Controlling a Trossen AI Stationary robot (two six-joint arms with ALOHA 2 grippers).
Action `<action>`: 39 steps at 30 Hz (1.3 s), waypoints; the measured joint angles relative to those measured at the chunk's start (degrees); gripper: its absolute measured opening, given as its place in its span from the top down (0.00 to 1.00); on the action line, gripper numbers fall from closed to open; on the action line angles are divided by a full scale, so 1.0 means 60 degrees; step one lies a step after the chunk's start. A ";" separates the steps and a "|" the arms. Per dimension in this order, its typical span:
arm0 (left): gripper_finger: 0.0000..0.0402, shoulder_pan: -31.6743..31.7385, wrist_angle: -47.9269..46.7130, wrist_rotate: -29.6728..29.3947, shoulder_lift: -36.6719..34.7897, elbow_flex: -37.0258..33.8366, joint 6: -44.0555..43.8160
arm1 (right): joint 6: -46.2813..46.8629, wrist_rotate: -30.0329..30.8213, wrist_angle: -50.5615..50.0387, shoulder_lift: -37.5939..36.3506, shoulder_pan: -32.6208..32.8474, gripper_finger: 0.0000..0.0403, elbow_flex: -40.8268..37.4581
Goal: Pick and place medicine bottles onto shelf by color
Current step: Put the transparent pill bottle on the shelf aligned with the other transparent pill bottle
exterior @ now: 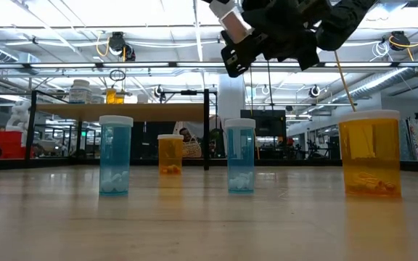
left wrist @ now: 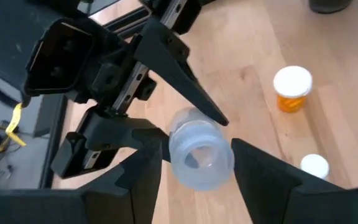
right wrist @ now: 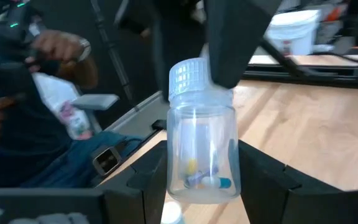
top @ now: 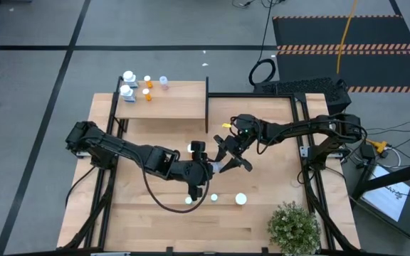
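A clear bottle [right wrist: 202, 149] with a ribbed white cap and a few pills inside is in the air above the table's middle, between both grippers. My right gripper [right wrist: 202, 186] is shut on its body. My left gripper [left wrist: 197, 186] meets it from the cap end and is part open around it. In the high view the two grippers meet at the table's middle [top: 218, 162]. The shelf [top: 166, 107] stands at the far left with white, orange and clear bottles [top: 146, 84] upright on its far end. Several blue and orange bottles [exterior: 240, 156] stand upright on the table near its front. My left gripper has the bottle's cap end [left wrist: 199, 163] between its two fingers [left wrist: 263, 180], which lie along the bottle; the cap's top faces the left wrist camera. My right gripper pinches the lower body [right wrist: 202, 177] between its two fingers [right wrist: 151, 180], across the bottle. The bottle is lifted clear of the table.
A green potted plant [top: 294, 227] stands at the front right corner. An orange bottle [left wrist: 291, 90] and a white-capped one [left wrist: 316, 165] stand on the table below the grippers. A person's hand [right wrist: 55, 50] shows beyond the table's edge. The shelf's black upright panel [top: 206, 105] closes its right end.
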 joint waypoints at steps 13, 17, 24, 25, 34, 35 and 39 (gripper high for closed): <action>0.48 -0.0086 -0.0107 -0.0710 0.0103 -0.0018 -0.0058 | 0.0657 0.0439 0.0421 0.0000 -0.0004 0.60 0.0000; 0.56 -0.0089 -0.0349 -0.0697 0.0098 -0.0018 -0.0211 | 0.0657 0.0439 0.0418 0.0000 -0.0004 0.60 0.0000; 0.62 -0.0085 -0.0369 -0.0692 0.0098 -0.0018 -0.0254 | 0.0653 0.0428 0.0425 0.0001 -0.0011 0.60 0.0000; 0.62 -0.0085 -0.0370 -0.0695 0.0098 -0.0018 -0.0254 | 0.0653 0.0428 0.0425 0.0000 -0.0011 0.60 0.0000; 0.62 -0.0082 -0.0330 -0.0695 0.0095 -0.0018 -0.0574 | 0.1154 0.0469 0.0530 0.0000 0.0000 0.53 0.0000; 0.62 -0.0081 -0.0328 -0.0692 0.0095 -0.0018 -0.0654 | 0.1160 0.0468 0.0531 0.0000 0.0000 0.51 0.0000; 0.63 -0.0078 -0.0402 -0.0463 0.0089 -0.0018 -0.1209 | 0.1162 0.0479 0.0507 -0.0101 -0.0008 0.39 0.0000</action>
